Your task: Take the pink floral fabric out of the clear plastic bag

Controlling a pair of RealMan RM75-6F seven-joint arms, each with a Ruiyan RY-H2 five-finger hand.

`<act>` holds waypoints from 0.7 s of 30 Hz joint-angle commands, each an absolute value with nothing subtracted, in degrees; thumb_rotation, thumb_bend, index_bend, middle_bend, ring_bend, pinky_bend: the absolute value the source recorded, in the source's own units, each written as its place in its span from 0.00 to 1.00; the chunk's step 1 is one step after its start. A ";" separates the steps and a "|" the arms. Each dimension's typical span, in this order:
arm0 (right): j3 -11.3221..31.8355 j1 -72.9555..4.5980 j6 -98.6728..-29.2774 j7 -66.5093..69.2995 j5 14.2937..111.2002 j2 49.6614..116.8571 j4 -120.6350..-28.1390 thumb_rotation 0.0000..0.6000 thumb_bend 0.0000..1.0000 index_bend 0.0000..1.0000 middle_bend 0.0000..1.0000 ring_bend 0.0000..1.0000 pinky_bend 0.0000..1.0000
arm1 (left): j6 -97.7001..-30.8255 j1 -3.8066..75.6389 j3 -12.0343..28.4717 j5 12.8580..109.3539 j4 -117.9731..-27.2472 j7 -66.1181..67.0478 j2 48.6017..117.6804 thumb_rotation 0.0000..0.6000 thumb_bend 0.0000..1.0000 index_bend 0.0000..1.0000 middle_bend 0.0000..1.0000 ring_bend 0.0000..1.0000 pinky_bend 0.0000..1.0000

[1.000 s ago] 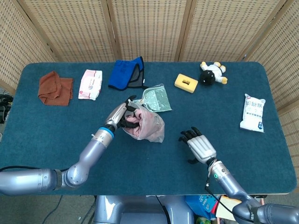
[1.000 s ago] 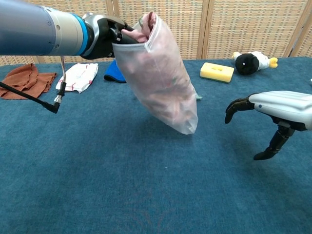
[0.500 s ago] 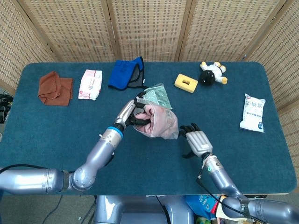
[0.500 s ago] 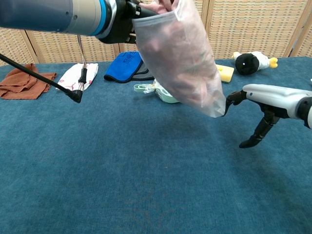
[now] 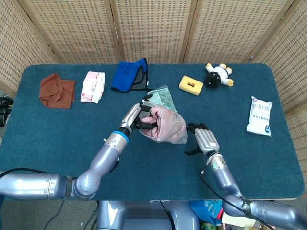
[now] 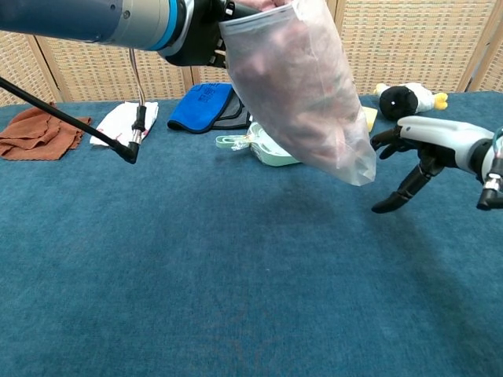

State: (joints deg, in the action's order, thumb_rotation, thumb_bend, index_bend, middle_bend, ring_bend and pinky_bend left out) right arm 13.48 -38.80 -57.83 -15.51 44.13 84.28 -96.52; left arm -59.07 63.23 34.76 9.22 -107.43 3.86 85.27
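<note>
My left hand point(image 5: 138, 116) point(image 6: 200, 31) grips the mouth of the clear plastic bag point(image 5: 169, 130) point(image 6: 302, 98) and holds it in the air above the table. The pink floral fabric point(image 5: 164, 123) point(image 6: 291, 86) fills the bag and bunches at its top by my fingers. The bag hangs tilted, its lower corner toward my right hand point(image 5: 205, 139) point(image 6: 428, 141). That hand floats just beside the corner, fingers apart and slightly curled, holding nothing. Whether it touches the bag I cannot tell.
On the blue table point(image 5: 57, 139) lie a brown cloth point(image 5: 56, 90), a white wipes pack point(image 5: 92, 86), a blue cloth point(image 5: 130, 75), a green packet point(image 5: 162, 98), a yellow sponge point(image 5: 191, 85), a plush toy point(image 5: 218, 75) and a white packet point(image 5: 260, 115).
My left hand has lifted the bag and carried it to the right. My right hand has moved in toward the bag's lower corner.
</note>
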 commanded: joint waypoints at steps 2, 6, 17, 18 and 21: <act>14.96 -38.56 -60.10 -14.56 42.98 85.59 -97.00 1.00 0.00 0.43 0.19 0.18 0.04 | -59.68 63.33 34.93 9.13 -107.47 3.07 85.89 1.00 0.62 0.79 0.00 0.00 0.00; 16.14 -38.43 -61.42 -14.73 39.47 86.41 -98.36 1.00 0.00 0.43 0.19 0.18 0.04 | -61.61 63.42 35.24 9.89 -107.27 2.22 86.96 1.00 0.62 0.79 0.00 0.00 0.00; 18.84 -38.76 -62.59 -13.76 35.27 86.65 -101.91 1.00 0.19 0.49 0.21 0.20 0.08 | -65.40 63.84 35.78 10.25 -107.02 1.72 89.51 1.00 0.62 0.79 0.00 0.00 0.00; 19.10 -38.95 -63.26 -14.02 34.99 87.01 -101.93 1.00 0.21 0.49 0.21 0.20 0.08 | -65.65 63.90 35.83 10.11 -107.03 1.93 89.68 1.00 0.62 0.79 0.00 0.00 0.00; 19.51 -39.40 -64.36 -14.61 34.12 87.92 -101.75 1.00 0.29 0.49 0.22 0.21 0.08 | -65.85 63.85 36.30 9.73 -107.04 1.98 89.97 1.00 0.62 0.79 0.00 0.00 0.00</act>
State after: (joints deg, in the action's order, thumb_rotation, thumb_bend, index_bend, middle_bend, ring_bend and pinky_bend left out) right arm 19.31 -39.20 -64.09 -14.38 34.41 87.63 -101.79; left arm -65.81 63.87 36.21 9.81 -107.03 1.94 89.90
